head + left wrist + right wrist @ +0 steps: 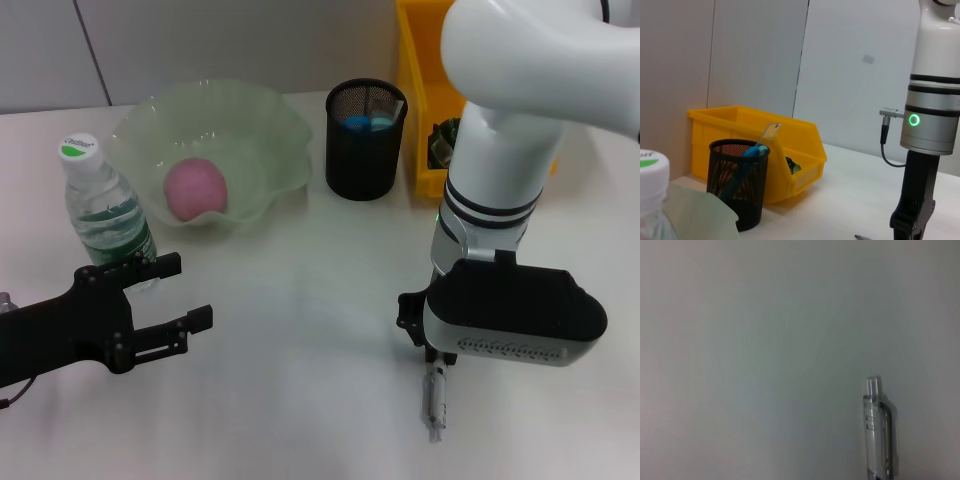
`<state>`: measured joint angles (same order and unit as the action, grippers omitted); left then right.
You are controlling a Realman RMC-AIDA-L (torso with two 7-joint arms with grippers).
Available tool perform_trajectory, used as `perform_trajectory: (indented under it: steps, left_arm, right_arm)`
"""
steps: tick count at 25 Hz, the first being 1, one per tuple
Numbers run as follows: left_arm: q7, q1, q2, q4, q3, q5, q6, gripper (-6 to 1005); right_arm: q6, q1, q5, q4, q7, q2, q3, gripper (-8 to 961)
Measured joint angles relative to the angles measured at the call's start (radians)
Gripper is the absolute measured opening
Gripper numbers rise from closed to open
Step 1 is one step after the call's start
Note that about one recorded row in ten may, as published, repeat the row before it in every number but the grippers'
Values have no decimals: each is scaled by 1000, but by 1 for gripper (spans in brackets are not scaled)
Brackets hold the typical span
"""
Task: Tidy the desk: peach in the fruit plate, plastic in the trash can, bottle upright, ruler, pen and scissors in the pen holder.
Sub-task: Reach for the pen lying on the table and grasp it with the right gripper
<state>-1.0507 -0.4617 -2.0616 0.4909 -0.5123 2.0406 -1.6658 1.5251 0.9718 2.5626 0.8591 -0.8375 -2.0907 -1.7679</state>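
Pen step in hand: the right gripper (436, 362) hangs directly over the pen (434, 402) lying on the desk (300, 330); its fingers are nearly closed. Next, grasp the pen and carry it to the pen holder (365, 140). The left gripper (182, 292) rests open beside the bottle (105, 210).

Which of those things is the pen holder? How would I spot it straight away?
Find the big yellow trash can at the back of the white desk. Just beside it, between it and the pale-green fruit plate, stands the pen holder. It is the only black wire-mesh cup, with blue scissors handles inside.
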Motion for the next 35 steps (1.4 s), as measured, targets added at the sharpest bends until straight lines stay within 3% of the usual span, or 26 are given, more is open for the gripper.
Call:
perform_trajectory:
  steps: [19,35]
  left_arm:
    - [-1,2,0,5,0,-2,-2,672]
    - [-14,3,0,15,0,-8,0,668]
  right_arm:
    - [-4,0,-3,4,-20,-2,-9,120]
    - [-8,1,-10,4,-23,-2,-8,225]
